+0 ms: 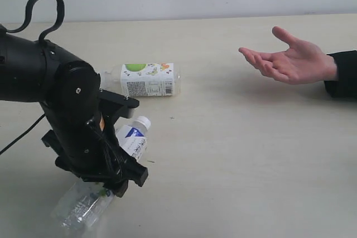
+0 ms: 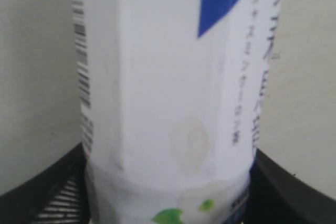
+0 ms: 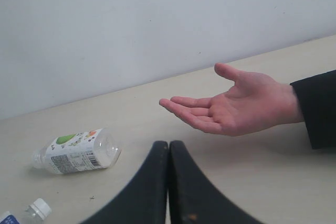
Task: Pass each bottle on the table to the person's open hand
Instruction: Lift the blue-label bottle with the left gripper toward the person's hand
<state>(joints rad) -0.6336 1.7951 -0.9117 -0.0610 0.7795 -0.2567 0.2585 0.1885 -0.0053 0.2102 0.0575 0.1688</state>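
Looking at the exterior view, you have the left end effector [image 2: 168,203] low over a clear plastic bottle with a white cap and a blue-and-white label [image 1: 135,136], which lies on the pale beige bench [image 1: 234,154] at the front left. In the left wrist view that bottle fills the gap between the two black fingers [image 2: 47,200], one on each side. You cannot tell whether they are clamped on it or only standing beside it. Clear plastic [image 1: 83,209] shows past the arm toward the near edge, and it is the same bottle. A second clear bottle with a green-and-white label [image 1: 148,79] lies on its side farther back. The person's bare open hand [image 1: 290,61], palm up with a black cuff, is at the right, well apart from both. Your right end effector [image 3: 168,182] is clenched, its jaws pressed together.
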